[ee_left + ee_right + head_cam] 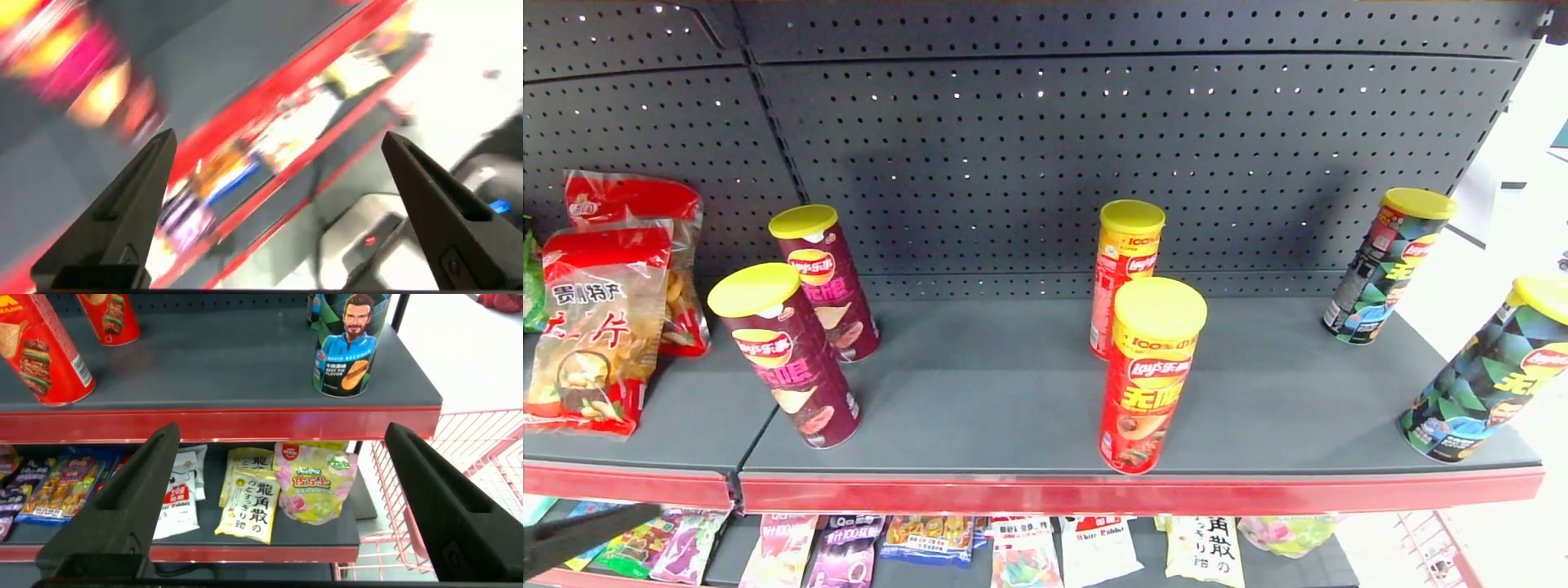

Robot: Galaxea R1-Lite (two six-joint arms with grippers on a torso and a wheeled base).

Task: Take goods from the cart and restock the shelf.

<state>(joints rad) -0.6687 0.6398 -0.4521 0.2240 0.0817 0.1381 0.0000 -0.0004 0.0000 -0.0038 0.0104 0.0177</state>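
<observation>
We face the shelf (980, 392), which carries six upright chip cans with yellow lids. On the left stand the near maroon can (788, 367) and the far maroon can (829, 286), a little apart. In the middle, the near red can (1147, 384) stands just in front of the far red can (1123, 261). On the right are the far dark can (1388, 269) and the near dark can (1486, 376), the latter at the shelf's right front corner. Red snack bags (596, 327) lean at the far left, and flat packets (1021, 555) lie on the lower shelf.

The right tool (282, 429) is spread wide with nothing in it and sits before the shelf's red front edge, near the pink wire cart (482, 449). The left tool (278, 139) is also spread wide and empty, and the shelves behind it are blurred.
</observation>
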